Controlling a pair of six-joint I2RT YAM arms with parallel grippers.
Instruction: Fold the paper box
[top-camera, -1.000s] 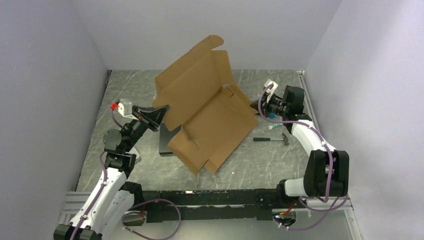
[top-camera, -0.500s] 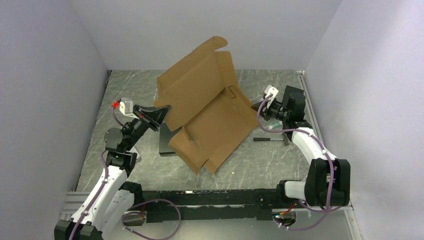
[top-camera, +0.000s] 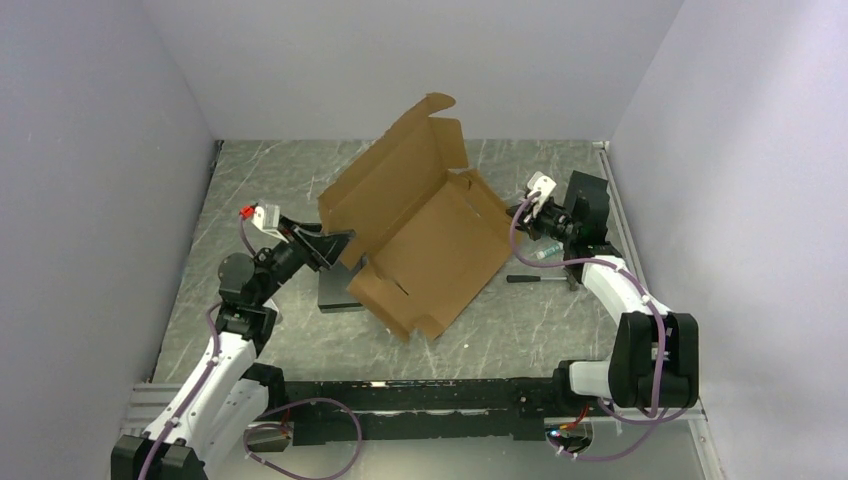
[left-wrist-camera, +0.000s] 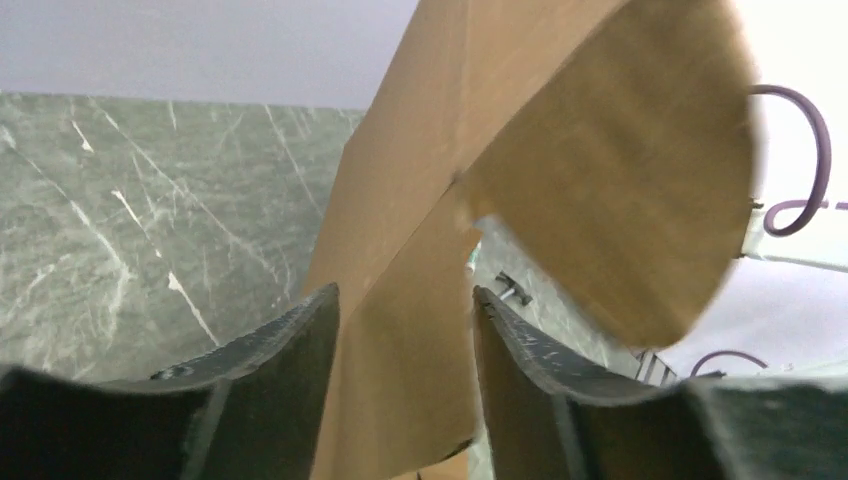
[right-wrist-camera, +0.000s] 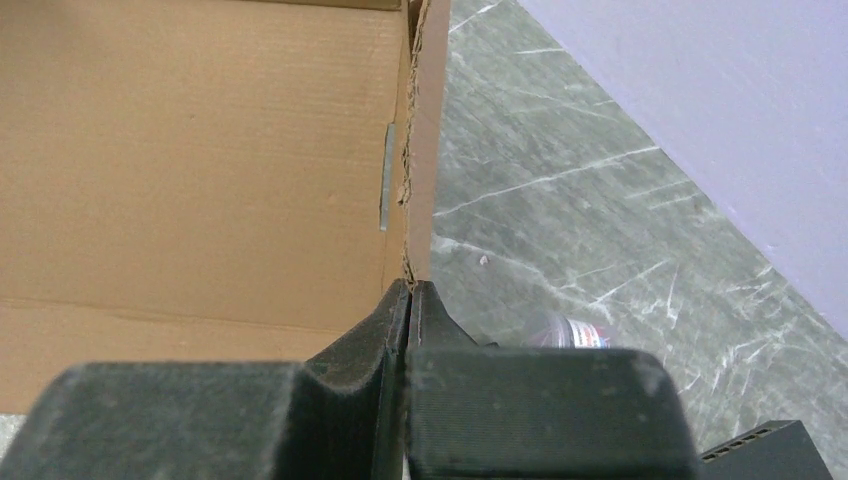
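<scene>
One paper box (top-camera: 430, 235) sits half open in the middle of the table (top-camera: 250, 200). The right gripper (right-wrist-camera: 408, 290) pinches its side wall tight. The left gripper (left-wrist-camera: 405, 295) has its fingers apart around a flap. One bottle (right-wrist-camera: 572, 330) has a label too blurry to read.

The top camera looks down from above and behind the arm bases (top-camera: 420, 408), far enough to hold the whole table (top-camera: 250, 190) and the paper box (top-camera: 430, 230). The left wrist camera looks past the left gripper (left-wrist-camera: 404, 292) toward the far wall (left-wrist-camera: 200, 45), very close to the box. The right wrist camera looks past the right gripper (right-wrist-camera: 410, 285) along one box edge. All three views share the box.
</scene>
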